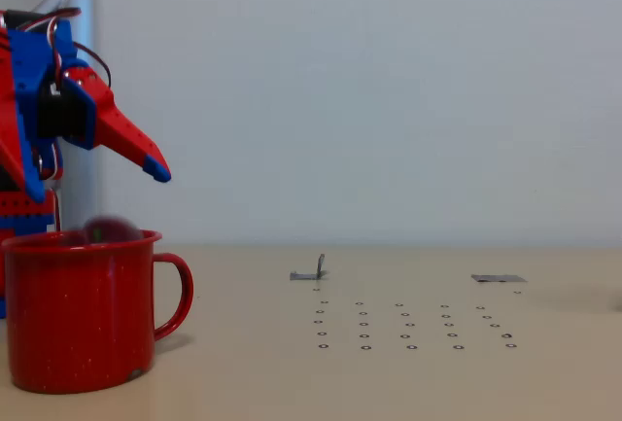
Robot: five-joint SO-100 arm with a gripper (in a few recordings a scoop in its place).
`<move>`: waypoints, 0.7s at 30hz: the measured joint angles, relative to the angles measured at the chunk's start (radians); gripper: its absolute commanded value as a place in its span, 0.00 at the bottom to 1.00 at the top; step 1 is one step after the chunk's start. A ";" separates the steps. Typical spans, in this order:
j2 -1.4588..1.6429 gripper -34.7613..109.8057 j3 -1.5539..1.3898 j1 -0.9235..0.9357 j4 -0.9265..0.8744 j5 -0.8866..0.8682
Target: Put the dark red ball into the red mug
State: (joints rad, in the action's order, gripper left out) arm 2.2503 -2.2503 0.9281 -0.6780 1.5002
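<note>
The red mug [83, 309] stands at the table's near left corner in the fixed view, handle pointing right. The dark red ball [109, 230] is a blurred maroon shape right at the mug's rim, partly below it and free of the fingers. Directly above hangs my red-and-blue gripper [94, 183], open. Its one finger with a blue tip [155, 169] juts out to the right, and the other finger points down at the left. Nothing is between them.
A small bent metal bracket [309, 272] and a flat grey plate [498, 278] lie farther back on the beige table [544, 382]. Rows of small ring marks [408, 324] dot its middle. A grey pole [80, 81] rises behind the arm.
</note>
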 measured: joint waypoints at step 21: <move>-0.083 0.23 0.681 -0.485 -0.584 -0.997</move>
State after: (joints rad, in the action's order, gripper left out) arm 2.1675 -1.5693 0.4433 -1.2625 0.5031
